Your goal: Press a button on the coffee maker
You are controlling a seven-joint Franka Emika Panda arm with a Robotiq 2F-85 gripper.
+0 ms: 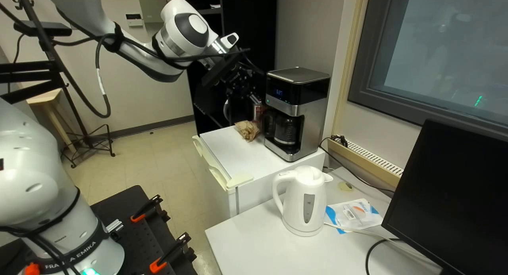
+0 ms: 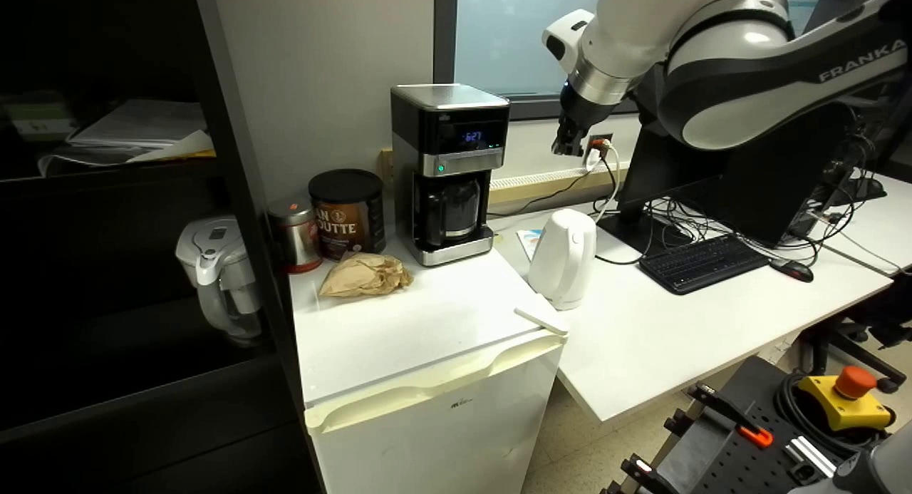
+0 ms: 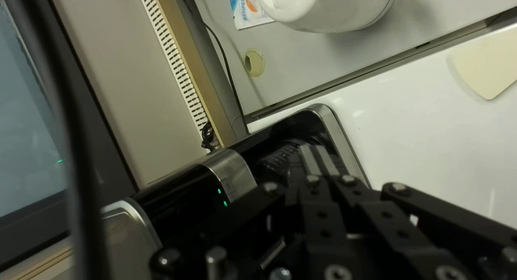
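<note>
Black and silver, the coffee maker (image 2: pixel 459 165) is standing upright on top of the white mini fridge (image 2: pixel 442 344), near the wall (image 2: pixel 320 66). We're reading 6:27 in blue on its display (image 2: pixel 472 136), and we're seeing a green light (image 2: pixel 440 168) glowing on the silver band (image 2: pixel 463 163) below. Its carafe (image 2: pixel 462 209) is sitting inside the machine, the glass looking dark.

Gripper (image 3: pixel 318 161): we're logging the fingers (image 3: pixel 308 161) as together, lying side by side. In the wrist view they're overlapping the carafe area; in an exterior view a gap is showing between gripper and coffee maker, so we're marking those as apart. The white arm (image 1: pixel 186 37) is reaching over from its base, wrist angling down.

Also tagging: a crumpled paper bag (image 2: pixel 365 274) is lying just in front of a coffee tin (image 2: pixel 349 227) and a metal canister (image 2: pixel 296 237), all sitting on the fridge beside the machine. The white kettle (image 1: pixel 303 201) is standing on the desk (image 1: pixel 246 243), a flat packet (image 1: pixel 359 213) lying near it. Keyboard (image 2: pixel 702 264) and mouse (image 2: pixel 792 269) are resting there too, and a water pitcher (image 2: pixel 226 262) is standing in the black shelf unit (image 2: pixel 142 408).
</note>
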